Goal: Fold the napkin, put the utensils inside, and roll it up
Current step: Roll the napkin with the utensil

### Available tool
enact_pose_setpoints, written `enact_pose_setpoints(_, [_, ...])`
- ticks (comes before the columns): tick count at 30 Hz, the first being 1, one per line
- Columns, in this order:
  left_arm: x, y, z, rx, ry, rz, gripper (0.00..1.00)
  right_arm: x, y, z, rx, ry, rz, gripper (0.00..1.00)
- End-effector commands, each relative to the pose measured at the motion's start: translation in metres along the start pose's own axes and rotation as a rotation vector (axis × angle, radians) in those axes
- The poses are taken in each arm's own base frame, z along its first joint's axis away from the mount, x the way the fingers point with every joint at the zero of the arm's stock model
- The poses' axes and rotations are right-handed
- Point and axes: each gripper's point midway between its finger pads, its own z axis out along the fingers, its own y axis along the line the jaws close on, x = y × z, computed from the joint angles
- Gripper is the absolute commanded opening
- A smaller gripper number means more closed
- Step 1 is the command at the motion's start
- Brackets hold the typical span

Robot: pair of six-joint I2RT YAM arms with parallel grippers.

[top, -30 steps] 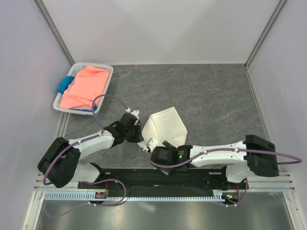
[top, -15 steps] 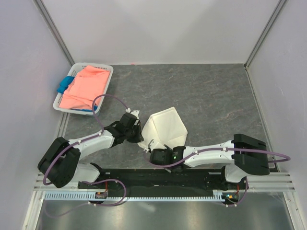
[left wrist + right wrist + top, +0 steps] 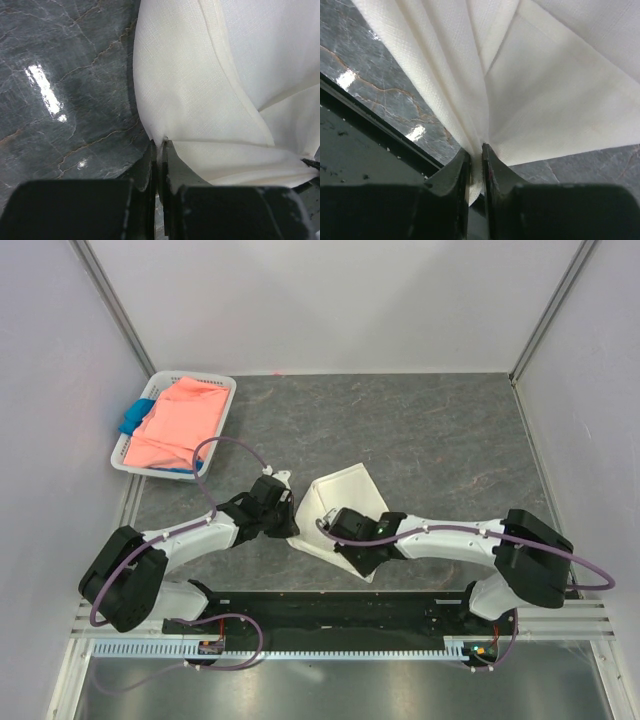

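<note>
The off-white napkin [image 3: 350, 492] lies partly folded on the dark table, between the two arms. My left gripper [image 3: 290, 524] is shut on its left corner; in the left wrist view the cloth [image 3: 200, 90] is pinched between the jaws of that gripper [image 3: 161, 146]. My right gripper [image 3: 323, 517] reaches across the napkin's near part. In the right wrist view it [image 3: 476, 156] is shut on a bunched fold of the napkin [image 3: 545, 90], which fans upward from the jaws. The utensils are out of view.
A white basket [image 3: 224, 398] at the back left holds a salmon-pink cloth [image 3: 178, 422] and a blue cloth [image 3: 131, 420]. A black rail [image 3: 330, 608] runs along the near table edge under the arms. Grey walls close in both sides.
The right gripper has closed on the napkin's near edge and moved away from the rail and over the napkin. The left gripper has kept its hold and stayed still.
</note>
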Motion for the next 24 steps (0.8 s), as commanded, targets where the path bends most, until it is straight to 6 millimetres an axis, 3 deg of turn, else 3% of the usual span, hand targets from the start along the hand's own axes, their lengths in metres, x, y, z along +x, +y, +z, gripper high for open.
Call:
enact_pose_setpoints(1, [0.004,0.007,-0.002,-0.036,0.031,0.031,0.02,0.008,0.007,-0.007,-0.223,0.059,0.029,0.18])
enact_pose_setpoints(6, [0.005,0.011,-0.001,-0.055,0.038,0.033,0.02,0.018,-0.005,0.002,-0.327,0.124,0.153,0.16])
enact_pose_setpoints(12, [0.009,0.014,0.002,-0.067,0.06,0.036,0.02,0.025,-0.015,0.016,-0.331,0.19,0.225,0.17])
enact_pose_setpoints(15, [0.011,0.014,0.004,-0.068,0.075,0.036,0.02,0.018,-0.019,0.011,-0.311,0.164,0.239,0.25])
enact_pose_setpoints(16, [0.012,0.013,0.004,-0.065,0.082,0.037,0.02,0.013,-0.02,0.006,-0.304,0.152,0.24,0.35])
enact_pose_setpoints(19, [0.012,0.013,0.004,-0.064,0.087,0.032,0.02,-0.006,-0.026,-0.017,-0.269,0.084,0.242,0.52])
enact_pose_setpoints(22, [0.012,0.012,0.004,-0.064,0.086,0.031,0.02,-0.028,-0.025,-0.045,-0.277,-0.007,0.229,0.65])
enact_pose_setpoints(24, [0.011,0.013,0.004,-0.067,0.087,0.031,0.02,-0.04,-0.021,-0.065,-0.29,-0.064,0.219,0.68])
